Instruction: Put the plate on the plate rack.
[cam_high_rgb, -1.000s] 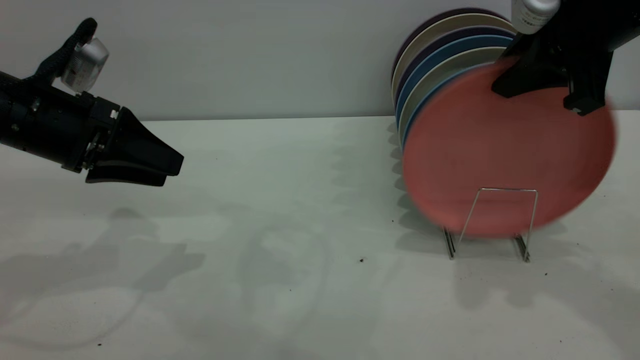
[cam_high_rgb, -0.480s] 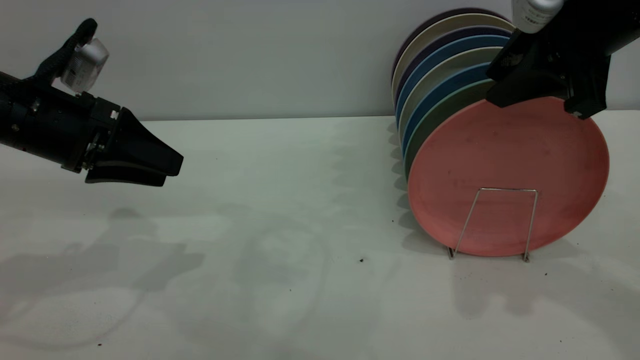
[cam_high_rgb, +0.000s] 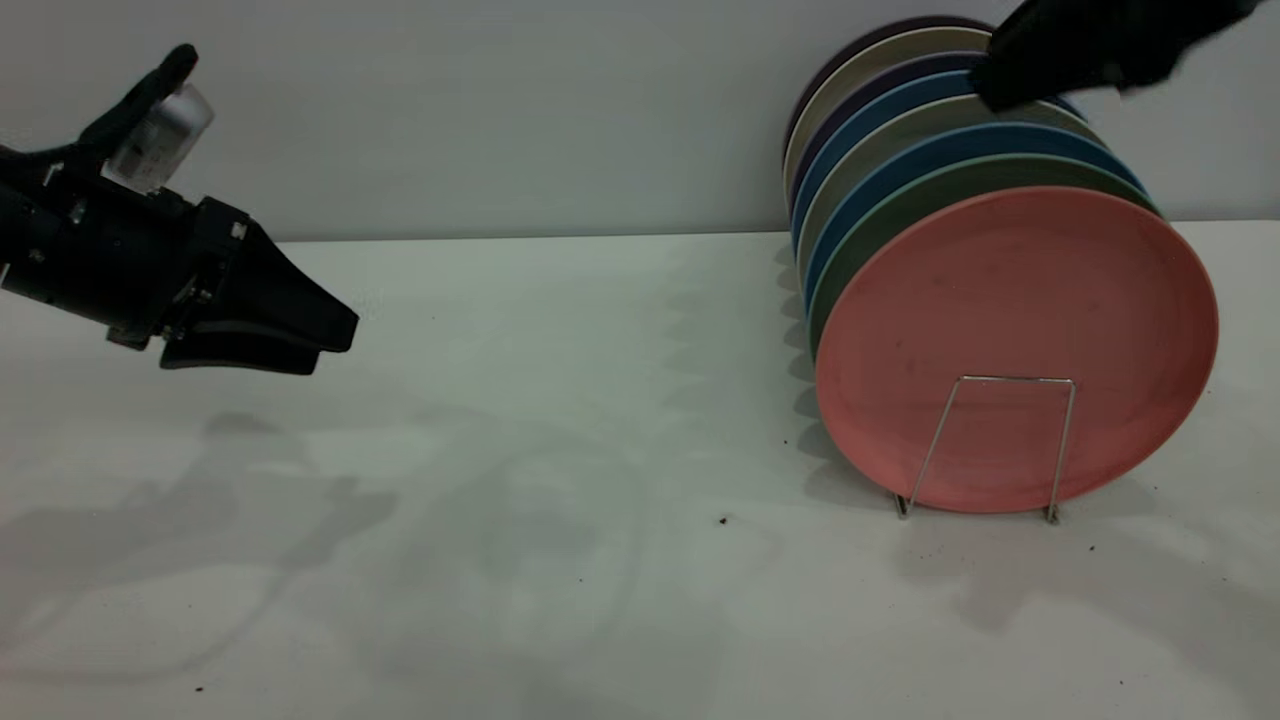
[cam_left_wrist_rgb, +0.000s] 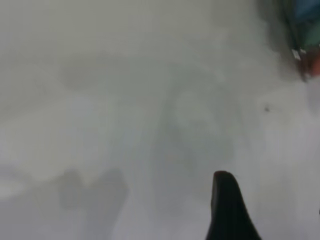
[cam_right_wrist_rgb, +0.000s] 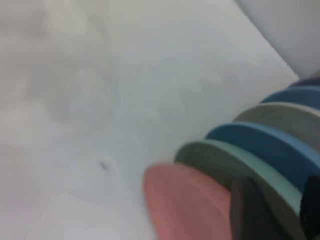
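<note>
In the exterior view, the round salmon-pink matte plate (cam_high_rgb: 1017, 345) with a low raised rim and faint dark specks stands on edge at the near end of the thin silver wire plate rack (cam_high_rgb: 985, 445), behind its front squared loop, leaning against a teal-green plate (cam_high_rgb: 925, 200) and the row of blue, grey and cream plates (cam_high_rgb: 880, 110) farther back, at the right of the pale surface (cam_high_rgb: 560, 420). Half a second ago the right tool (cam_high_rgb: 1085, 45) was at the pink plate's top rim; now it has lifted clear and sits blurred above the far plates, and whether it is open I cannot tell. The left tool (cam_high_rgb: 315, 340) hangs at the far left with its tips apart, holding nothing, having drifted slightly. The left wrist view shows one dark finger (cam_left_wrist_rgb: 227, 207) over bare surface. The right wrist view shows the pink plate (cam_right_wrist_rgb: 187, 205) beside the green one (cam_right_wrist_rgb: 235, 162).
</note>
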